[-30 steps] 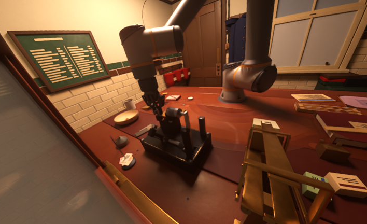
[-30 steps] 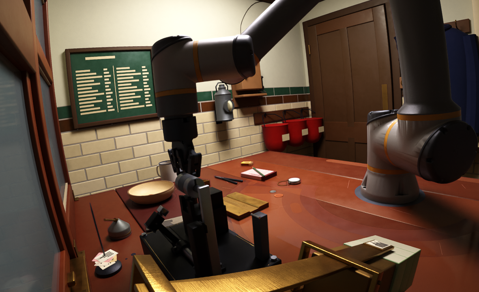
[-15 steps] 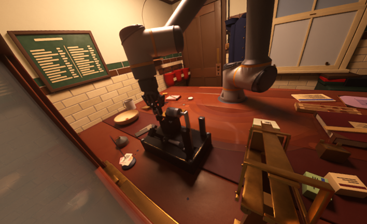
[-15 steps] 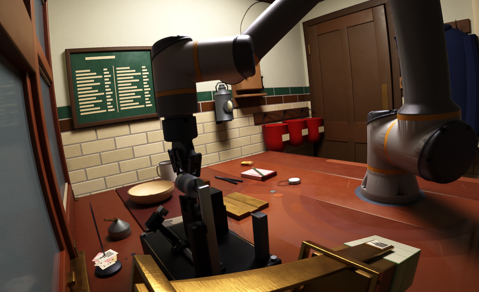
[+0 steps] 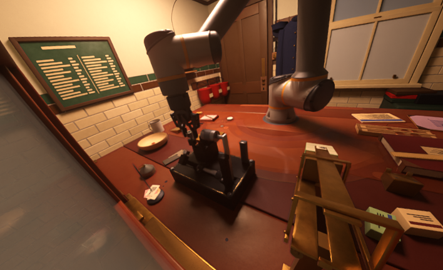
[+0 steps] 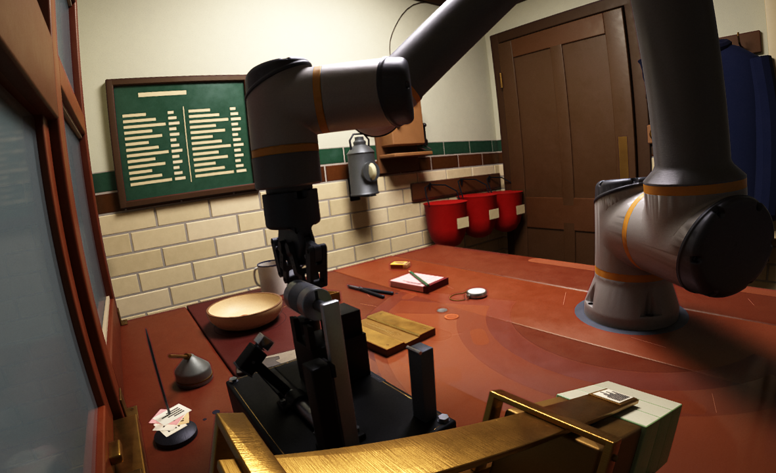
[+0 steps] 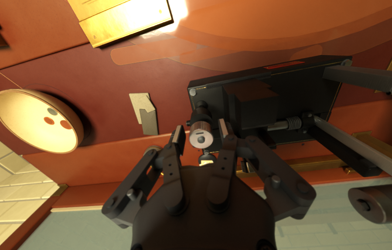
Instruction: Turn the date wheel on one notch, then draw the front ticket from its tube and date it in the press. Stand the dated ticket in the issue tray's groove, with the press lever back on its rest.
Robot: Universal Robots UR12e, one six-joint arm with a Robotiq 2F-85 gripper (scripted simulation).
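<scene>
The date wheel [image 7: 199, 134], a small knurled steel knob with a slot mark on its face, sticks out of the black dating press [image 5: 213, 168] at its wall-side end. My gripper [image 7: 199, 136] straddles the wheel from above and is open, holding nothing. The press lever [image 5: 226, 152] stands up from the press as an upright grey bar, beside a short black post [image 5: 243, 152]. The brass ticket tube rack [image 5: 320, 201] stands in the foreground to the right of the press. A pale card [image 7: 145, 112] lies flat on the mat beside the press.
Behind the press a cream brick wall carries a green timetable board [image 5: 75, 70]. A wooden bowl [image 5: 152, 141] with coins and a mug [image 5: 156, 125] sit near the wall. A spike with slips [image 5: 153, 194] stands at the counter's front edge, and the arm's base [image 5: 280, 110] rises mid-counter.
</scene>
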